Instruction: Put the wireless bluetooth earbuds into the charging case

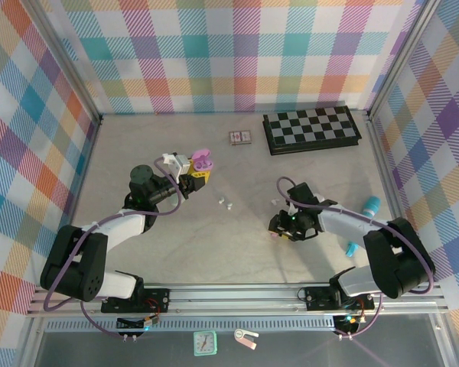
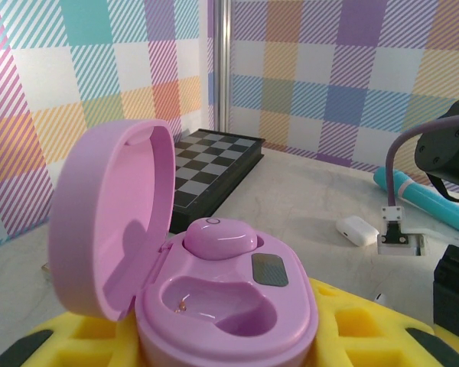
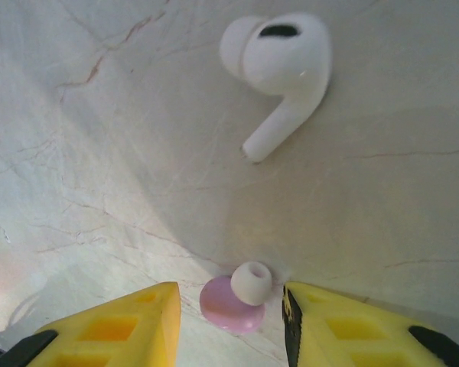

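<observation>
left claw (image 1: pixel 199 173) grips the open purple case (image 2: pixel 229 306); right claw (image 3: pixel 229 294) stands open around a purple earbud (image 3: pixel 233 304) on the worktop (image 3: pixel 99 153).

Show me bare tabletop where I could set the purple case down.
Widest free patch: front centre of the table, between the left arm and right arm. Also bare: the back-left corner, left of the small box. Crowded: mid-table around the white earbuds, the spot under the right pincer with a purple earbud, and the right edge by the teal stick.
</observation>
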`<state>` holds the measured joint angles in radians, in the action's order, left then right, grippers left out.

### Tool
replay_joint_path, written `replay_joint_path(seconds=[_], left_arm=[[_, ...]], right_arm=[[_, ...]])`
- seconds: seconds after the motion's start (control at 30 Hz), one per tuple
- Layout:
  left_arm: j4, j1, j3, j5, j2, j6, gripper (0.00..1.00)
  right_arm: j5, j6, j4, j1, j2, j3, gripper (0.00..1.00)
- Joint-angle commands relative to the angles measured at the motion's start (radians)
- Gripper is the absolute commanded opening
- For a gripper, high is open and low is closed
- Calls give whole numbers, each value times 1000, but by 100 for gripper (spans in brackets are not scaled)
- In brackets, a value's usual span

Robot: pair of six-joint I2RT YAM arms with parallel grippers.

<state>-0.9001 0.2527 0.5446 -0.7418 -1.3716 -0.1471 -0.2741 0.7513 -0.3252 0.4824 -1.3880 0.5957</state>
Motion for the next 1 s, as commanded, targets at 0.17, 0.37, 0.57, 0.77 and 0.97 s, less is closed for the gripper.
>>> replay_joint_path(seconds=[0.17,0.37,0.57,0.77,0.97], left_arm=[[-48,-13,-4,-17,1,-4,29],[-46,-13,-8,-18,4,-3,29],[-49,-13,-6,-18,0,-5,29],[-54,-17,-8,-7,-3,-6,29],[-39,-36,-10,64,-4,5,29]], right_arm=[[-25,31,16,42,-5,23,40],[-27,34,11,74,-6,43,40],[-3,-16,-64,77,50,66,40],[135,-211,-304,139,89,185,44],[464,-314,-520,294,-29,367,45]])
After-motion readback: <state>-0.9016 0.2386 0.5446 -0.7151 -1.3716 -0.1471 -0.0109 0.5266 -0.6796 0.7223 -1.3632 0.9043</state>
